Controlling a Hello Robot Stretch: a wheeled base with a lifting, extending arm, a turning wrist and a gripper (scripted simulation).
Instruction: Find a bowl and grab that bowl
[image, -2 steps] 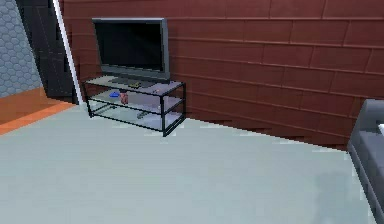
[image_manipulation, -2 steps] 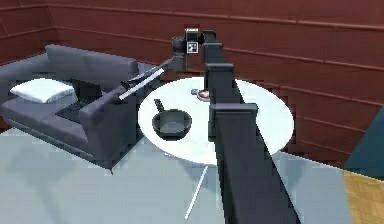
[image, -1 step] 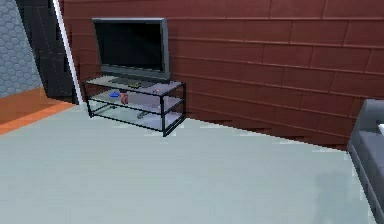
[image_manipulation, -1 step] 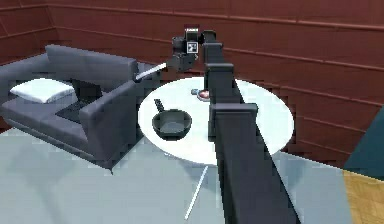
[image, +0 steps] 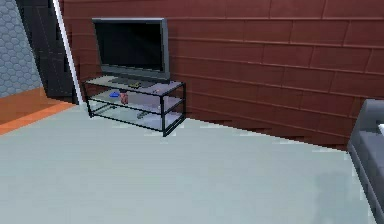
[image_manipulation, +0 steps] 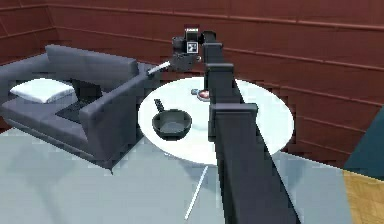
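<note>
A round white table (image_manipulation: 265, 120) stands in the arm side view. On it lies a dark, shallow round vessel (image_manipulation: 171, 124) with a short handle pointing up the picture. A small pale reddish thing (image_manipulation: 203, 96), too small to name, sits on the table right beside the arm (image_manipulation: 235, 140). The arm rises over the table, and its gripper (image_manipulation: 153, 74) reaches left past the table's rim toward the sofa's armrest. With the sofa behind its far end, I cannot tell whether it holds anything.
A dark grey sofa (image_manipulation: 70, 95) with a white cushion (image_manipulation: 40, 90) stands left of the table before a red brick wall (image_manipulation: 300, 50). Ahead, a TV (image: 131, 48) rests on a glass stand (image: 135, 102) with small things (image: 118, 96) on it. Grey floor (image: 170, 170) lies between.
</note>
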